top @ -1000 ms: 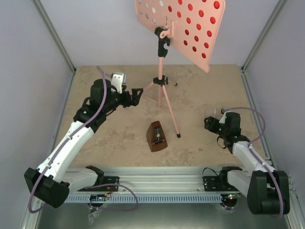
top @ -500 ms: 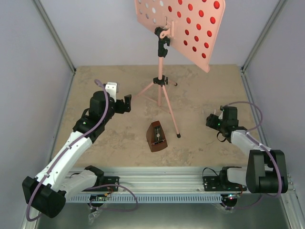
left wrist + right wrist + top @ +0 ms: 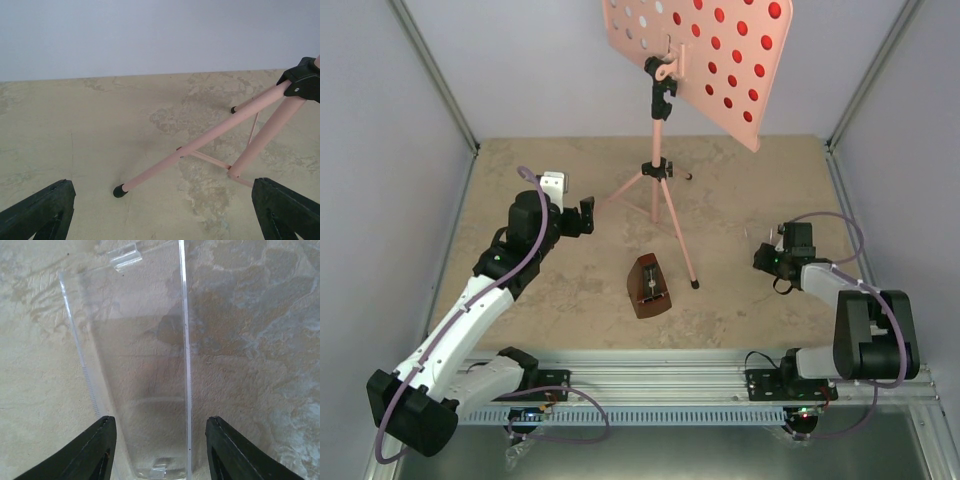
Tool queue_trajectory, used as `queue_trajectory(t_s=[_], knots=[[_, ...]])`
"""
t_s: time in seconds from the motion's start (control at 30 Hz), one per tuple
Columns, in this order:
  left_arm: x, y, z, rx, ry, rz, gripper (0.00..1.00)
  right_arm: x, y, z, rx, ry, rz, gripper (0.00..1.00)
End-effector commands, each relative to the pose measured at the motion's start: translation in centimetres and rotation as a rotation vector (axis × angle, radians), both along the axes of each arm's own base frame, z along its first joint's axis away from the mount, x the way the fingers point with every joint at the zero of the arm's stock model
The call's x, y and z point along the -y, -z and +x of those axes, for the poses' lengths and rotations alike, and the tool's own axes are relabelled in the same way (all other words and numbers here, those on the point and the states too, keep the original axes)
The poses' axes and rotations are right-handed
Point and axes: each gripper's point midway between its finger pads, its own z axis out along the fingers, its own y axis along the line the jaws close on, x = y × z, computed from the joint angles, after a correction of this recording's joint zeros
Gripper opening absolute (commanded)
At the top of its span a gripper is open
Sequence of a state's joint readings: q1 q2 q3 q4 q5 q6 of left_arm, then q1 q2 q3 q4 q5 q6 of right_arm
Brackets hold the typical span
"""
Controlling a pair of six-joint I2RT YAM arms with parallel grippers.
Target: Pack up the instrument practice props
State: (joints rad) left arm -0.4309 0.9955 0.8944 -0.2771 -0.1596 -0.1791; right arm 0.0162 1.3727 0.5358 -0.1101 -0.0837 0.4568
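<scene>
right arm [image 3: 830,283] folded, fingers [image 3: 92,452] open astride clear cover [image 3: 140,365]; left fingers [image 3: 40,212] wide by pink stand [image 3: 210,137]

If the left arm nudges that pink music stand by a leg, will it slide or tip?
Likely tips: the music stand carries a wide desk high on a thin pole, so it looks top-heavy. Its black foot cap looks rubbery and may grip rather than slide. The slim tube legs suggest little weight, so push gently.
</scene>
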Motion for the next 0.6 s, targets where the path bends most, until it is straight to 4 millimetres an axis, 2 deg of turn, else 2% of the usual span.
queue_trajectory(t_s=[0.0,0.3,0.57], knots=[[-0.4,-0.2,0.2,0.02,-0.017,0.009,0.99,0.0,0.1,0.2,-0.019,0.0,0.004,0.5],[-0.5,-0.1,0.2,0.017,-0.023,0.011,0.99,0.2,0.4,0.1,-0.03,0.013,0.001,0.42],[-0.6,-0.2,0.1,0.018,-0.027,0.012,0.99,0.2,1.2,-0.5,-0.061,0.016,0.004,0.42]])
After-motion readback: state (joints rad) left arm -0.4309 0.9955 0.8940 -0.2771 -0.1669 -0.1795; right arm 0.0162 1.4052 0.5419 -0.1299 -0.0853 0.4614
